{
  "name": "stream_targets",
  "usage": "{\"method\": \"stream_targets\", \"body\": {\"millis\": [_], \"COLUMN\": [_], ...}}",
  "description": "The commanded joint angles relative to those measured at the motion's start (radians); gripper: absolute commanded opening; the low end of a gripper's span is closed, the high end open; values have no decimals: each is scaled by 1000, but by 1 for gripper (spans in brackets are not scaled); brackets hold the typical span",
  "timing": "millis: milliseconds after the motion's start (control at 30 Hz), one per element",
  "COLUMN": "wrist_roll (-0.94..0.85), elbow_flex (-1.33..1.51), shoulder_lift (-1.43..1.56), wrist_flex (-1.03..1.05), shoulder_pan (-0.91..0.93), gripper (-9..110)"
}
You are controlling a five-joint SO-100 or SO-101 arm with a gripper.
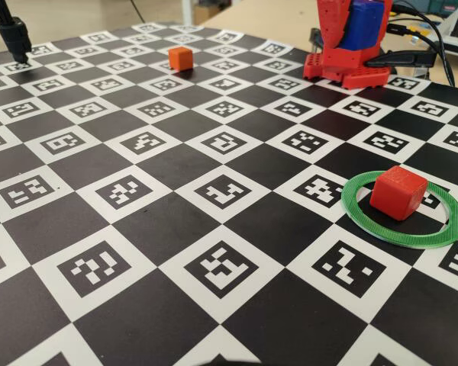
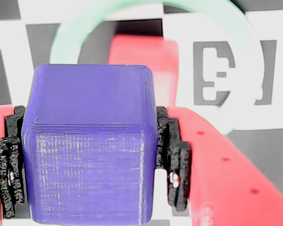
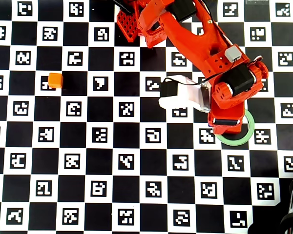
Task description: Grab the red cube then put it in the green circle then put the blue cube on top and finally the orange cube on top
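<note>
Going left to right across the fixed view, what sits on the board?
Black stand at the far left corner → orange cube → red arm base at the far edge → red cube, sitting inside the green circle at right.

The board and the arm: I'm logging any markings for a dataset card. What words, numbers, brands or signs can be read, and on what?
No readable text in any view.
Board: only black-and-white coded marker squares, no letters or numbers.
Arm, cubes, ring: no label or brand visible.
</note>
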Motion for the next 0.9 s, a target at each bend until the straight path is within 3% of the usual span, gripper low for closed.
{"method": "stream_targets", "body": {"millis": [0,367,867], "wrist_roll": [23,84,132], "elbow_flex": [-67,-192,-133], "shoulder_lift": [63,-104,-192], "wrist_flex": [-6,-44,-164], "shoulder_pan": [-46,-169,-132], "gripper": [-4,-3,-3]}}
